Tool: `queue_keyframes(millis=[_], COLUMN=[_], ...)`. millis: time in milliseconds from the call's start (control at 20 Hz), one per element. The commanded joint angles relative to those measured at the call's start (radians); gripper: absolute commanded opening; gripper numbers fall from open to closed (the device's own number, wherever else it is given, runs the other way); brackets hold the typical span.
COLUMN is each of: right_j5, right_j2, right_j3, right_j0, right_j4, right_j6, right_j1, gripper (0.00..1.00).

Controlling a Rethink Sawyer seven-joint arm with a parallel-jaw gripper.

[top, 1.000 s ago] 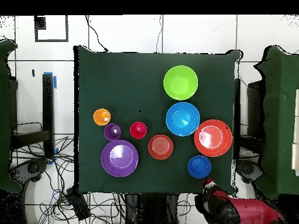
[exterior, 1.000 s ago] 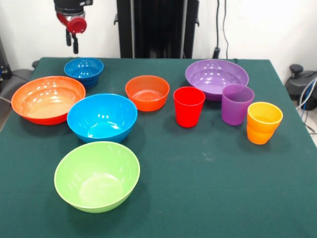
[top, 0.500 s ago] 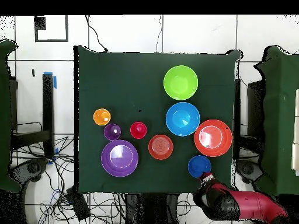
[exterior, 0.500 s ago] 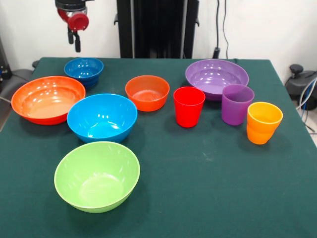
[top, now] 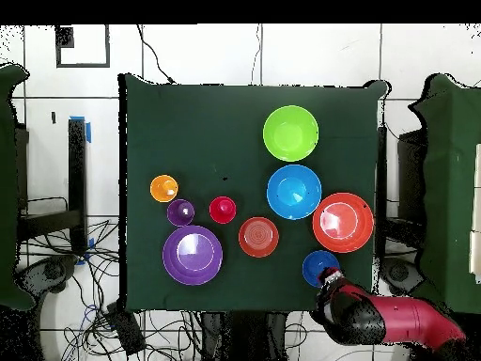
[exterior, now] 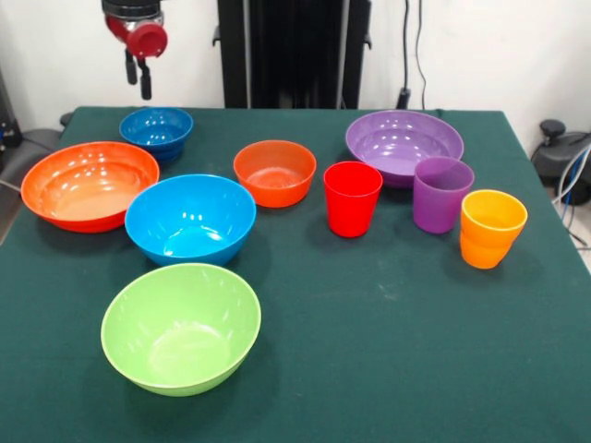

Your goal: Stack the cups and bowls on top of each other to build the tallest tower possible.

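All cups and bowls stand apart on the green table; nothing is stacked. My gripper (exterior: 138,79) hangs open and empty above and just behind the dark blue bowl (exterior: 156,129); in the overhead view my gripper (top: 329,278) is at that bowl's (top: 318,267) edge. Near it are the wide orange-red bowl (exterior: 90,183), the light blue bowl (exterior: 190,217), the lime green bowl (exterior: 181,326) and the small orange bowl (exterior: 274,171). To the right are the purple bowl (exterior: 404,143), the red cup (exterior: 352,197), the purple cup (exterior: 442,194) and the orange cup (exterior: 492,227).
The robot's black pedestal (exterior: 294,51) stands behind the table's far edge. Cables (exterior: 565,180) hang off the table's right side. The green cloth (exterior: 397,341) at the front right holds nothing.
My gripper has moved a little from beyond the table's edge toward the dark blue bowl and slightly up. The cups and bowls have not moved.
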Motion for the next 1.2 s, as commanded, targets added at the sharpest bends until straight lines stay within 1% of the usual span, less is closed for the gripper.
queue_keyframes(millis=[50,150,300,350,450,500,600,750,950,1200], right_j5=[0.11,0.077,0.061,0.062,0.043,0.025,-0.026,-0.076,-0.084,-0.101], right_j2=[0.101,0.081,0.058,0.058,0.037,0.021,-0.032,-0.087,-0.097,-0.125], right_j3=[-0.081,-0.085,-0.117,-0.121,-0.125,-0.13,-0.155,-0.173,-0.166,-0.18], right_j0=[0.004,0.018,0.038,0.039,0.06,0.076,0.123,0.176,0.184,0.203], right_j4=[-0.037,-0.06,-0.105,-0.109,-0.123,-0.131,-0.172,-0.218,-0.204,-0.196], right_j6=[-0.291,-0.254,-0.245,-0.247,-0.207,-0.169,-0.08,-0.01,-0.017,-0.018], right_j1=[0.067,0.082,0.112,0.118,0.124,0.131,0.176,0.215,0.195,0.229], gripper=[1.0,1.0,1.0,1.0,1.0,1.0,1.0,1.0,1.0,1.0])
